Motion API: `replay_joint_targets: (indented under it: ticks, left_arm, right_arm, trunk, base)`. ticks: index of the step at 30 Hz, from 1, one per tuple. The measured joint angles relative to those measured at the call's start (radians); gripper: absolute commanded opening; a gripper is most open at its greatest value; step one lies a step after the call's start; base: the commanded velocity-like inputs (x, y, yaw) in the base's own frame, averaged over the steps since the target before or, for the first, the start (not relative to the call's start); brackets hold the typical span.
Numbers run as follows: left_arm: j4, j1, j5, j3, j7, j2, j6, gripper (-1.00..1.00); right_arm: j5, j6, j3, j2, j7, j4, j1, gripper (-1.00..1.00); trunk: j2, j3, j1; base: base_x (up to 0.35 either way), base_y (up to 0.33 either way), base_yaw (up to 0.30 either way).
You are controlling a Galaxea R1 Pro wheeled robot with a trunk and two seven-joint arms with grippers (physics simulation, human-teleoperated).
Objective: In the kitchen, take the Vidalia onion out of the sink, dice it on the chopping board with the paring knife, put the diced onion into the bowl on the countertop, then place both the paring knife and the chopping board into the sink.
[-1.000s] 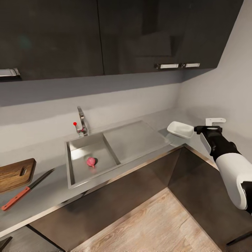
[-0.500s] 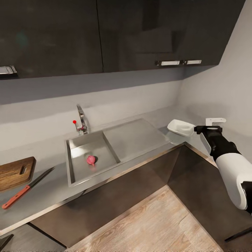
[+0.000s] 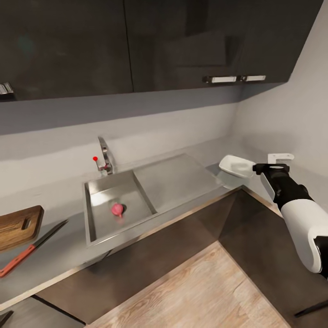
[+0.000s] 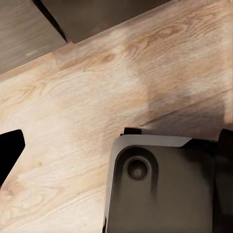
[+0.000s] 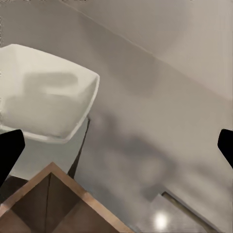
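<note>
A pink-red onion (image 3: 117,209) lies by the drain in the steel sink (image 3: 98,193). Left of it on the grey countertop (image 3: 64,255) the brown chopping board (image 3: 16,225) rests, with the red-handled paring knife (image 3: 29,249) beside it. At the counter's right corner stands the white bowl (image 3: 236,166), looking slightly tipped. My right arm (image 3: 296,214) reaches toward it. In the right wrist view the bowl (image 5: 43,102) lies just ahead of my open right gripper (image 5: 116,148), which holds nothing. My left gripper (image 4: 116,145) hangs open over the wooden floor (image 4: 73,97).
A chrome tap (image 3: 105,157) with a red knob stands behind the basin, and a flat drainboard (image 3: 175,180) lies to its right. Dark wall cabinets (image 3: 136,45) hang above. Dark base cabinets (image 3: 150,255) turn a corner around the open floor (image 3: 205,291). The robot's base (image 4: 160,189) sits under the left gripper.
The whole head view has shifted a little, so the camera moved. The bowl looks no more tipped than a second ago. The right arm keeps its place in the picture.
</note>
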Motion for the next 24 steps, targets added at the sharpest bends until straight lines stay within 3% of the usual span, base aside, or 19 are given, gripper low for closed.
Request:
replay_joint_targets:
  ticks: [16,24]
  left_arm:
    - [0.002,0.0,0.0,0.0,0.0,0.0,0.001,1.0]
    - [0.002,0.0,0.0,0.0,0.0,0.0,0.001,1.0]
  right_arm:
    - [-0.001,0.0,0.001,0.002,0.0,0.0,0.0,1.0]
    - [-0.001,0.0,0.001,0.002,0.0,0.0,0.0,1.0]
  trunk:
    - [0.0,0.0,0.0]
    - [0.0,0.0,0.0]
  base:
    - [0.302,0.0,0.0]
    - [0.089,0.0,0.0]
